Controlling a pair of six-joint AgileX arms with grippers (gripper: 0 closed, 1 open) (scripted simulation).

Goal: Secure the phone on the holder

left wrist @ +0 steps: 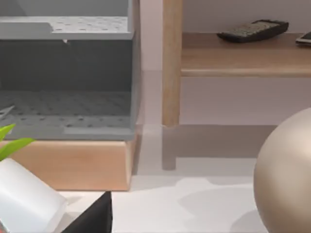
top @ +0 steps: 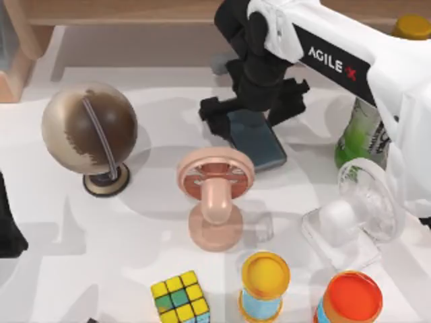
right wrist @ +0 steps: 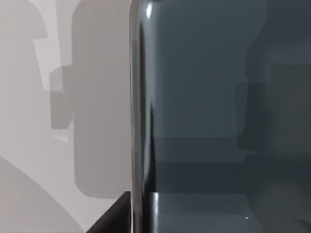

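The dark slate-grey phone point(top: 261, 147) is held up off the white table behind the holder, and its glossy face point(right wrist: 214, 116) looms very close in the right wrist view. My right gripper point(top: 251, 108) is closed on the phone's far end, one finger on each side of it. The salmon-pink holder point(top: 215, 180) stands upright just in front of the phone, ring head up, nothing on it. My left arm point(top: 8, 229) is parked at the table's left edge.
A brown globe point(top: 89, 131) stands at the left. At the right are a green bottle point(top: 362, 134) and a white fan point(top: 367, 202). Along the front sit a colour cube point(top: 178, 296), a yellow-topped cylinder point(top: 264, 282) and an orange-lidded can point(top: 350, 299).
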